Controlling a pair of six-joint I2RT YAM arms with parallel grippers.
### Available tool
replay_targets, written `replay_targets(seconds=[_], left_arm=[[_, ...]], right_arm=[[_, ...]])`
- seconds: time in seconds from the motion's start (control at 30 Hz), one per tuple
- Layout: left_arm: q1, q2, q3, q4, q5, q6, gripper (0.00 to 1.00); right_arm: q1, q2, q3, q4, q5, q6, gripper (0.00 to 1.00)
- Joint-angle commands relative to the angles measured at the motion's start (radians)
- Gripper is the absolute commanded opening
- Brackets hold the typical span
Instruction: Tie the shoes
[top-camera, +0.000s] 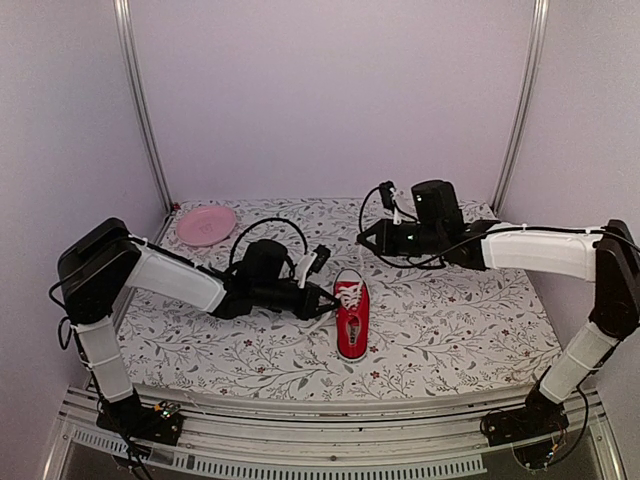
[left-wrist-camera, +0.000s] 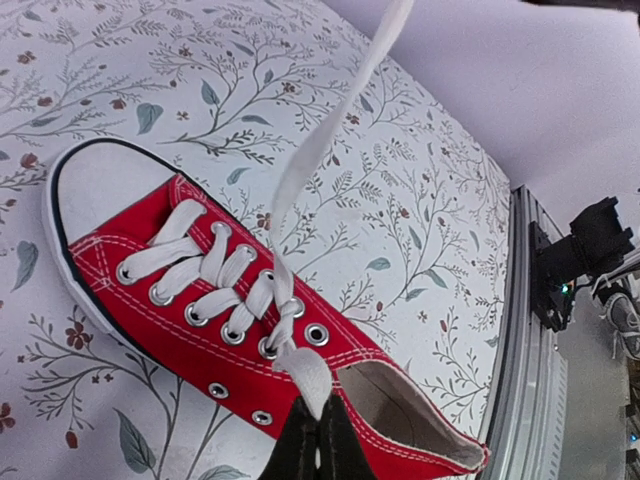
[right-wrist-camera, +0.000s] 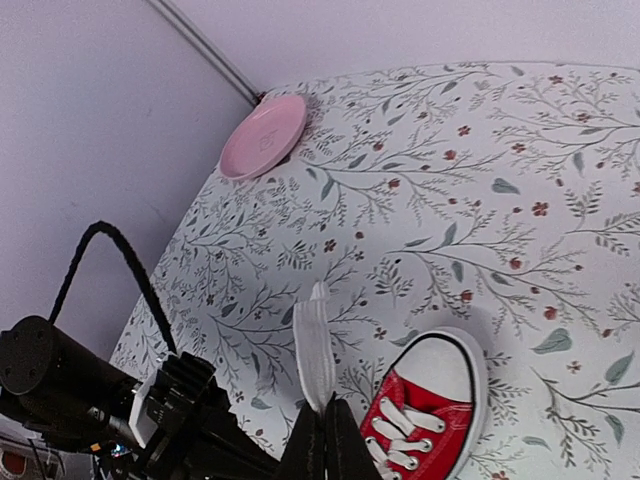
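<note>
Red sneaker (top-camera: 351, 322) sat mid-table on the floral cloth (top-camera: 450, 320), toe away from the bases. Your left gripper (left-wrist-camera: 317, 450) pinched one white lace end (left-wrist-camera: 305, 375) beside it — your right gripper (right-wrist-camera: 322, 445), near the toe, was clamped on the other lace end (right-wrist-camera: 315, 345).

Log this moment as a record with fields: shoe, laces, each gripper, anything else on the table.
shoe: red, upright on the table, toe pointing away from the arm bases
laces: white, threaded through the eyelets, no bow
left gripper: shut on one end of the laces
right gripper: shut on the other end
other: pink plate, far left corner
</note>
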Motion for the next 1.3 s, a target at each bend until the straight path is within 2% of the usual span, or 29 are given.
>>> replay_targets(seconds=[0.0, 0.07, 0.13, 0.2, 0.33, 0.4, 0.47, 0.57, 0.77, 1.0, 1.27], left_arm=[[-0.014, -0.014, -0.014, 0.025, -0.043, -0.012, 0.0], [-0.018, -0.013, -0.014, 0.014, -0.048, -0.009, 0.0], [-0.023, -0.015, -0.016, -0.003, -0.068, -0.001, 0.0], [-0.029, -0.021, -0.024, -0.011, -0.086, 0.003, 0.0], [-0.035, -0.031, -0.042, -0.006, -0.105, 0.002, 0.0], [-0.039, -0.031, -0.044, -0.003, -0.106, 0.0, 0.0], [-0.045, -0.03, -0.044, 0.004, -0.108, 0.0, 0.0], [-0.051, -0.024, -0.043, 0.011, -0.107, 0.002, 0.0], [-0.057, -0.018, -0.043, 0.017, -0.111, -0.003, 0.0], [-0.06, -0.02, -0.043, 0.015, -0.118, -0.001, 0.0], [-0.059, -0.019, -0.041, 0.01, -0.118, 0.002, 0.0]], right_arm=[[0.071, 0.144, 0.08, 0.033, -0.13, -0.007, 0.1], [0.076, 0.172, 0.105, 0.015, -0.134, -0.012, 0.33], [0.068, 0.151, 0.089, 0.023, -0.11, -0.01, 0.49], [0.058, 0.108, 0.051, 0.037, -0.096, -0.036, 0.59], [0.034, 0.049, -0.039, 0.04, -0.126, -0.088, 0.64], [0.03, 0.041, -0.074, 0.051, -0.198, -0.119, 0.66], [0.03, 0.06, -0.085, 0.053, -0.316, -0.148, 0.62], [0.03, 0.081, -0.116, 0.11, -0.399, -0.131, 0.6], [0.029, 0.167, -0.097, 0.134, -0.43, -0.117, 0.6], [0.029, 0.263, -0.058, 0.145, -0.468, -0.123, 0.55], [0.032, 0.306, -0.049, 0.145, -0.504, -0.136, 0.44]])
